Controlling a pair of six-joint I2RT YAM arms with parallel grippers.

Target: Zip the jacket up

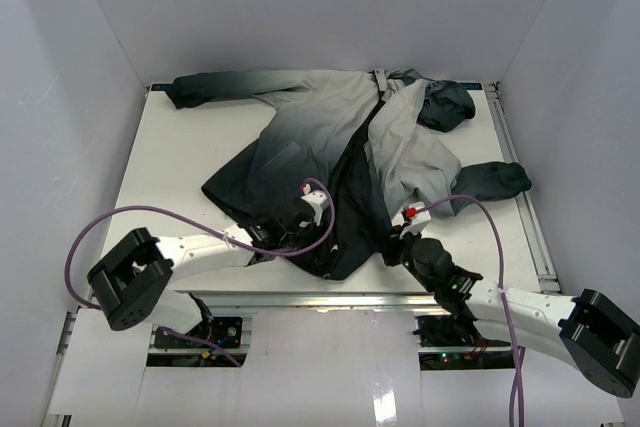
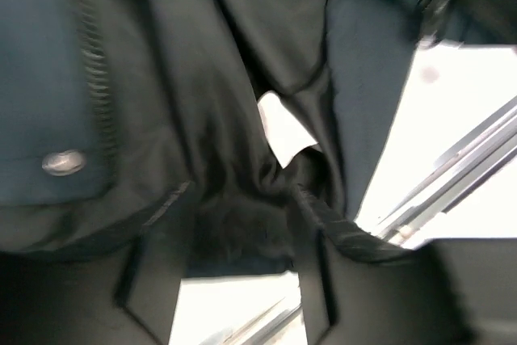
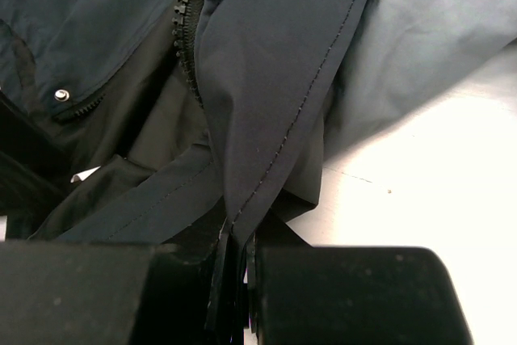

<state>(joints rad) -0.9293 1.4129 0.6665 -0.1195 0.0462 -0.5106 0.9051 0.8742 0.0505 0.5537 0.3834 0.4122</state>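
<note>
The jacket (image 1: 330, 127) lies open on the table, hood at the far right, dark lining showing down the middle. My left gripper (image 1: 292, 230) is at the near hem of the left front panel. In the left wrist view its fingers (image 2: 153, 280) stand apart, with the dark hem (image 2: 242, 232) between them and zipper teeth (image 2: 97, 70) and a snap (image 2: 63, 162) above. My right gripper (image 1: 400, 242) is at the hem of the right front panel. In the right wrist view it (image 3: 242, 240) is shut on the stitched front flap (image 3: 266, 103), beside zipper teeth (image 3: 187, 14).
A metal rail (image 1: 320, 299) runs along the table's near edge and another (image 1: 520, 177) along the right side. White walls (image 1: 60, 97) enclose the table. Purple cables (image 1: 90, 232) loop from both arms. The right sleeve (image 1: 495, 179) reaches toward the right rail.
</note>
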